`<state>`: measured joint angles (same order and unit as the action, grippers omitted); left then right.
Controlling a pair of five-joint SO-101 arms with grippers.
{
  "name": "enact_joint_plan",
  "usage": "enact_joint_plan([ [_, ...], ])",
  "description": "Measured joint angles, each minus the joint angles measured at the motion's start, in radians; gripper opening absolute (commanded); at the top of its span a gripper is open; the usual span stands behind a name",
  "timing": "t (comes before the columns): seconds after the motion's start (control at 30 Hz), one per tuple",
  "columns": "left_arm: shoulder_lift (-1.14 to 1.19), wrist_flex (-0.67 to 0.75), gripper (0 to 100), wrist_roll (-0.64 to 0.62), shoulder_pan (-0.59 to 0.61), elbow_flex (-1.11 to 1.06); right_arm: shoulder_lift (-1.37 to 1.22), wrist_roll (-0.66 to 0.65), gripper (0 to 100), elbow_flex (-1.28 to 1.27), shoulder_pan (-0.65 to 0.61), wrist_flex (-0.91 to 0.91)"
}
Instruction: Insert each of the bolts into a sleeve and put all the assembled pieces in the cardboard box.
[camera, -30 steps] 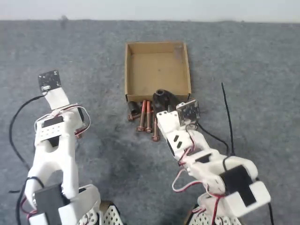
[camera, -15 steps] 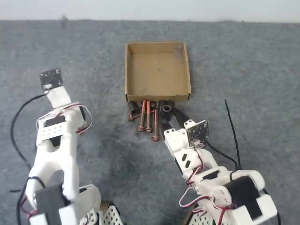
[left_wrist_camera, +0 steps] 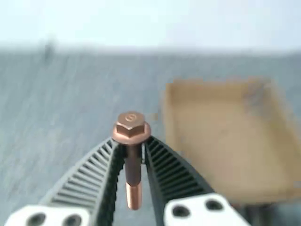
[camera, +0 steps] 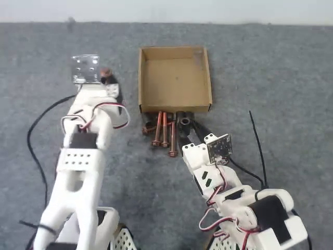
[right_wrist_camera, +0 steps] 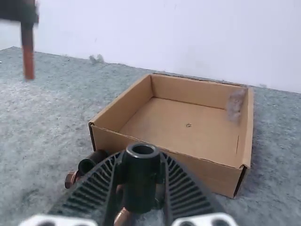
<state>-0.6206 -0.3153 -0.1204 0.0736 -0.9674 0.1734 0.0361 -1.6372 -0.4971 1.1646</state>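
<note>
— Grey, felt-like cover on the desk (camera: 270,78), with a pale wall (right_wrist_camera: 188,28) behind it. What have you got in hand?

— My left tool (left_wrist_camera: 133,143) is clamped on a copper bolt (left_wrist_camera: 133,165). It pinches the shank just under the hex head, and the plain end runs back toward the wrist. From the high view that tool (camera: 108,83) is out beside the left wall of the cardboard box (camera: 141,78), with the bolt's head (camera: 105,72) facing up.

— And the other side?

— My right tool (right_wrist_camera: 141,162) grips a black sleeve (right_wrist_camera: 141,181) around its middle. The sleeve stands upright and its bore opens toward the ceiling. It sits just in front of the box's near wall (right_wrist_camera: 197,165), above the loose bolts (camera: 164,130) and spare sleeves (camera: 150,119) lying there.

— So how do the two line up?

— The right wrist view shows the bolt (right_wrist_camera: 28,56) hanging shank-down, so I judge both long axes roughly vertical and about parallel. The bolt is well apart from the sleeve (camera: 184,121), though. From the left tool the bore lies toward the right arm and back toward the bases, past the box's near-left corner.

— Which arm should close the gap?

— I'd bring the left one across, since the sleeve sits ready with its mouth up. The shank tip must come directly over the bore before it descends. Nothing is in the box yet.
</note>
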Motion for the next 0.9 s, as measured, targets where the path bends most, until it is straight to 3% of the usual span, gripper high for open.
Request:
enact_joint_plan([
  [0.17,-0.094,0.107,1,0.0,-0.127,-0.012,0.0,0.0,0.6,0.0,0.0,0.0],
  [0.43,-0.126,0.02,1,-0.009,-0.318,-0.012,0.0,0.006,0.6,0.0,-0.008,0.0],
  [0.67,-0.126,-0.025,1,-0.258,-0.379,-0.012,0.0,0.006,0.6,0.0,-0.046,0.0],
  [0.9,-0.126,-0.069,1,-0.288,-0.428,-0.012,0.0,0.006,0.6,0.0,-0.054,0.0],
])
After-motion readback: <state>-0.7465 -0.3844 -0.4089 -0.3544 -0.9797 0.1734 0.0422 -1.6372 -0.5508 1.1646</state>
